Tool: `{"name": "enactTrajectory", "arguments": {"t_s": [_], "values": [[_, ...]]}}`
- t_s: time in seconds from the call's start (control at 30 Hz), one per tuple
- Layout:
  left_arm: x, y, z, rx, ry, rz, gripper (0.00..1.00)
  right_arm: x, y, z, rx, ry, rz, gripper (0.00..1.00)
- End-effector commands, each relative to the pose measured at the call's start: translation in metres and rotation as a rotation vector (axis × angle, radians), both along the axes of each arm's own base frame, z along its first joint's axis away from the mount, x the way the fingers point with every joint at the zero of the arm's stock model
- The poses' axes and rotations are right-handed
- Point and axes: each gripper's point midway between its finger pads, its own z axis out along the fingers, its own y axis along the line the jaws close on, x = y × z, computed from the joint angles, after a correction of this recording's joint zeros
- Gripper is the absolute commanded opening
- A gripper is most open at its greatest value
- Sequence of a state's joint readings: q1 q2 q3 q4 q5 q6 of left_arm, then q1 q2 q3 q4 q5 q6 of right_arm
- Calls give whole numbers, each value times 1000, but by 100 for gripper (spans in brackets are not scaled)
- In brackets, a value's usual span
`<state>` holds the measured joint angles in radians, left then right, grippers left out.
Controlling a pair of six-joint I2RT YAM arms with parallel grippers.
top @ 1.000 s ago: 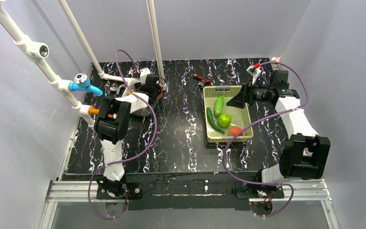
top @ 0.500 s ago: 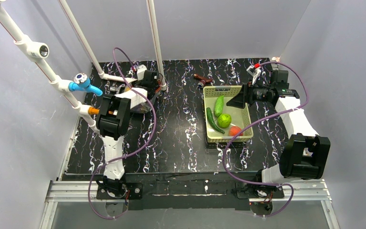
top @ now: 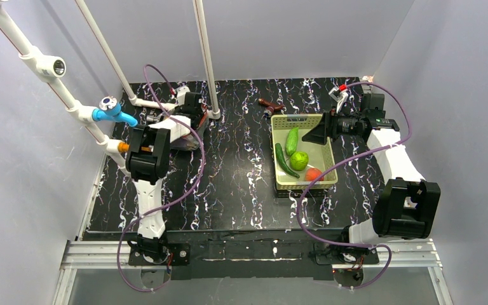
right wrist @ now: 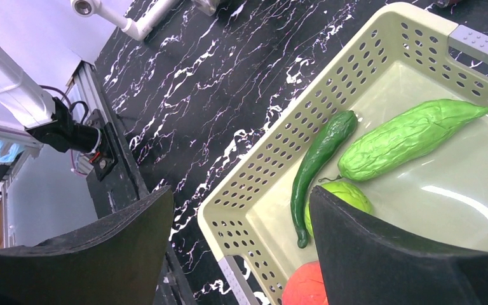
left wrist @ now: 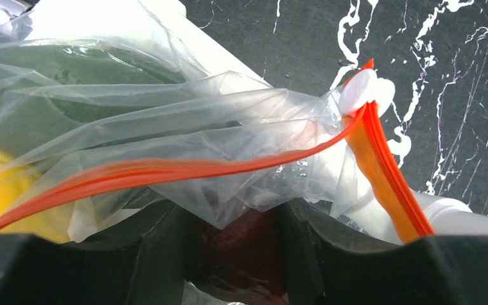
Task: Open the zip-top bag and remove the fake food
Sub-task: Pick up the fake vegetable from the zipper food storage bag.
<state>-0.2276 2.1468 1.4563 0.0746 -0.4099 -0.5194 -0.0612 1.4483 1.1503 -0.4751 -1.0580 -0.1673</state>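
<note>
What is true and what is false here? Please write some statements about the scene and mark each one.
1. The basket holds a red tomato. True.
2. The zip-top bag lies in the basket. False: it lies far left of it, at the left tool.
3. The right tool is open. True.
4. The bag is empty. False: a yellow piece shows through the plastic.
5. The brown object lies in the basket. False: it lies on the table behind it.

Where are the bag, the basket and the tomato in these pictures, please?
bag (left wrist: pixel 184 117): left wrist view, on its clear crinkled plastic.
basket (right wrist: pixel 273 162): right wrist view, on its perforated side wall.
tomato (top: pixel 313 173): top view, on the middle of its red skin.
</note>
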Motion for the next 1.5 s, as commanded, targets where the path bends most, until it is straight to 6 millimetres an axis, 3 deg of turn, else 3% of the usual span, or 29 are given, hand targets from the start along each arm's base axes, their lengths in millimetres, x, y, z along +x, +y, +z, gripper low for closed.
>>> {"name": "enactTrajectory", "arguments": {"t_s": [0.0, 0.23, 0.33, 0.37, 0.47, 0.53, 0.6, 0.63, 0.73, 0.97, 1.07, 1.2, 1.37, 1.47], "values": [[-11, 2, 23, -8, -10, -54, 30, 3, 1, 22, 8, -73, 24, 84], [-38, -18, 47, -89, 11, -173, 21, 1, 1, 27, 6, -89, 24, 84], [-80, -35, 50, -162, 115, -272, 20, -2, 1, 32, 5, -105, 24, 84], [-106, -39, 47, -176, 184, -316, 20, -3, 1, 34, 5, -113, 24, 84], [-150, -34, 36, -133, 327, -398, 20, -8, 4, 39, 30, -125, 49, 84], [-169, -48, 30, -106, 393, -509, 20, -12, 6, 43, 66, -45, 26, 84], [-183, -56, 23, -58, 432, -578, 18, -10, 5, 43, 35, -132, 49, 84], [-186, -49, 20, 78, 439, -580, 16, -11, 5, 43, 35, -133, 50, 84], [-192, -42, 18, 227, 428, -573, 9, -11, 5, 43, 37, -133, 51, 84], [-169, -44, 52, 264, 215, -555, 4, -11, 6, 43, 44, -129, 55, 84], [-165, -64, 59, 255, 161, -701, 4, -12, 6, 43, 44, -130, 54, 84], [-177, -93, 56, 212, 182, -964, 3, -12, 6, 43, 44, -133, 55, 84], [-188, -101, 45, 252, 203, -1149, 1, -11, 6, 42, 44, -131, 55, 84], [-194, -104, 50, 272, 211, -1242, 1, -11, 6, 42, 44, -132, 55, 84]]}}
